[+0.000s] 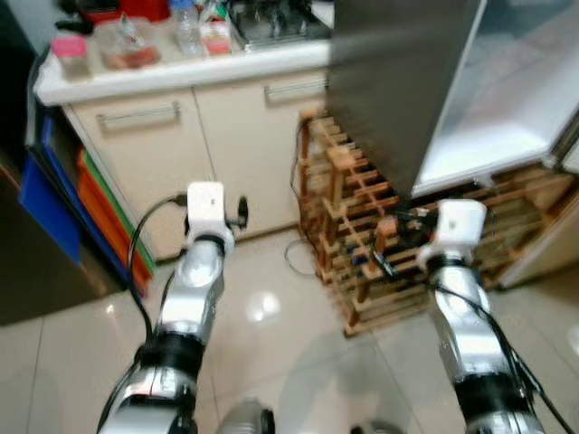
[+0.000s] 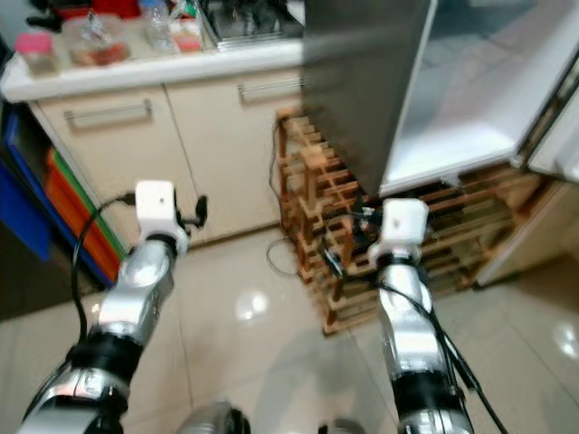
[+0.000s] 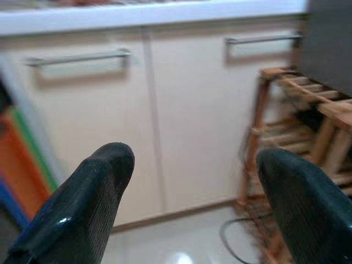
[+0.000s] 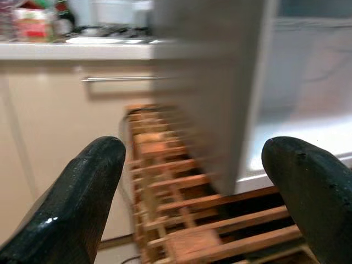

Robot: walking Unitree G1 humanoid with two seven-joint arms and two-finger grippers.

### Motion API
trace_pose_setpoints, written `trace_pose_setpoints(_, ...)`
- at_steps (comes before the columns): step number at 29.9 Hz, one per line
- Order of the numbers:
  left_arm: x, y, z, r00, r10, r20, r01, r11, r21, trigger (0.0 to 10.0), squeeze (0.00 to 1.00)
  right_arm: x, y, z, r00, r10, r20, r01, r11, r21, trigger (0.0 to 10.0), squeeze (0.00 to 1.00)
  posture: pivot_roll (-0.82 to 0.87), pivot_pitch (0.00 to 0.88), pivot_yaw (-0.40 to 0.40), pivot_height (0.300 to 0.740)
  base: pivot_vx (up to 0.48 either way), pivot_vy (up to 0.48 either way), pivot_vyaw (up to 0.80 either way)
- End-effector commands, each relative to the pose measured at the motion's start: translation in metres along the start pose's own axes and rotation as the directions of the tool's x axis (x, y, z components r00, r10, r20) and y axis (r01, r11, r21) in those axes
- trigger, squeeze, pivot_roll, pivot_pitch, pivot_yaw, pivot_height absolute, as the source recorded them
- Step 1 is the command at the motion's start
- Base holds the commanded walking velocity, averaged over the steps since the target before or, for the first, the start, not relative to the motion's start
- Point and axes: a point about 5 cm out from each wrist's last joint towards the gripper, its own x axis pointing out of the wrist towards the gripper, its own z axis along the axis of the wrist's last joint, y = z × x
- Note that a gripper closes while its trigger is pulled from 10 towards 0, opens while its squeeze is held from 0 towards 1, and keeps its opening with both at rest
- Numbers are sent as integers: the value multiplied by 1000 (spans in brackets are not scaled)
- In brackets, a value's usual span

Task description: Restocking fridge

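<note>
Dark grey fridge (image 1: 507, 117) stands open ahead of the right tool (image 4: 195, 192), its door edge toward that arm; the right arm is nearer. Food tubs (image 1: 127, 45) wait on the bench (image 1: 181, 77), left of the fridge. Left tool (image 3: 192, 203) and right both gape, empty. Wooden rack (image 1: 362, 235) sits under the fridge on tiled floor (image 1: 271, 307).

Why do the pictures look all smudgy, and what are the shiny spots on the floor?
Eye views: slightly soft all over, and the white spots are lamp glare on the glossy floor tiles. Left wrist view: cupboard doors smeared. Right wrist view: wooden rack and fridge streaked with motion blur, the fridge inside glaring white.
</note>
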Motion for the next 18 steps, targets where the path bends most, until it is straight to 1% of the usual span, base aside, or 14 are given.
trace_pose_setpoints(1, -2, 3, 6, 999, 0, 40, -1, 1000, 10, 10000, 0, -2, 1, 3, 1000, 17, 22, -17, 1000, -8, 10000, 0, -87, 0, 47, 703, 0, 0, 625)
trace_pose_setpoints(3, -3, 6, 8, 999, 4, 52, -4, 1000, 6, 10000, 0, -4, 3, 4, 999, 24, 27, -24, 1000, -5, 10000, 0, -85, 0, 45, 703, 0, 0, 625)
trace_pose_setpoints(5, -7, 15, 12, 996, 28, 79, -29, 1000, 12, 10000, 0, -8, 8, 6, 998, 42, 39, -43, 999, 11, 10000, 0, -70, 0, 39, 703, 0, 0, 609)
trace_pose_setpoints(7, -8, 18, 13, 996, 34, 88, -35, 999, 13, 10000, 0, -10, 11, 5, 998, 50, 40, -51, 998, 19, 10000, 0, -68, 0, 38, 703, 0, 0, 606)
trace_pose_setpoints(8, -12, 22, 14, 994, 43, 101, -45, 999, 20, 10000, 0, -12, 15, 2, 998, 64, 26, -66, 997, 47, 10000, 0, -56, 0, 33, 703, 0, 0, 606)
trace_pose_setpoints(12, -14, 24, 13, 994, 55, 93, -55, 998, -3, 10000, 0, -13, 20, -1, 997, 70, 13, -70, 995, 65, 10000, 0, -33, 0, 24, 703, 0, 0, 597)
trace_pose_setpoints(14, -15, 25, 13, 994, 56, 89, -54, 998, -28, 10000, 0, -12, 25, -1, 997, 77, 16, -78, 993, 88, 10000, 0, -30, 0, 23, 703, 0, 0, 594)
trace_pose_setpoints(15, -14, 24, 14, 994, 58, 92, -55, 998, -34, 10000, 0, -10, 28, 0, 997, 80, 16, -81, 990, 117, 10000, 0, -16, 0, 21, 703, 480, 0, 0)
trace_pose_setpoints(16, -14, 24, 14, 994, 58, 92, -55, 998, -34, 10000, 0, -10, 28, 0, 997, 80, 16, -81, 990, 117, 10000, 0, -16, 0, 21, 703, 480, 0, 0)
trace_pose_setpoints(17, -12, 21, 19, 993, 50, 104, -48, 999, -22, 10000, 0, -7, 33, 2, 997, 80, 24, -83, 986, 145, 10000, 0, -10, 0, 19, 703, 480, 0, 0)
trace_pose_setpoints(18, -12, 21, 19, 993, 50, 104, -48, 999, -22, 10000, 0, -7, 33, 2, 997, 80, 24, -83, 986, 145, 10000, 0, -10, 0, 19, 703, 480, 0, 0)
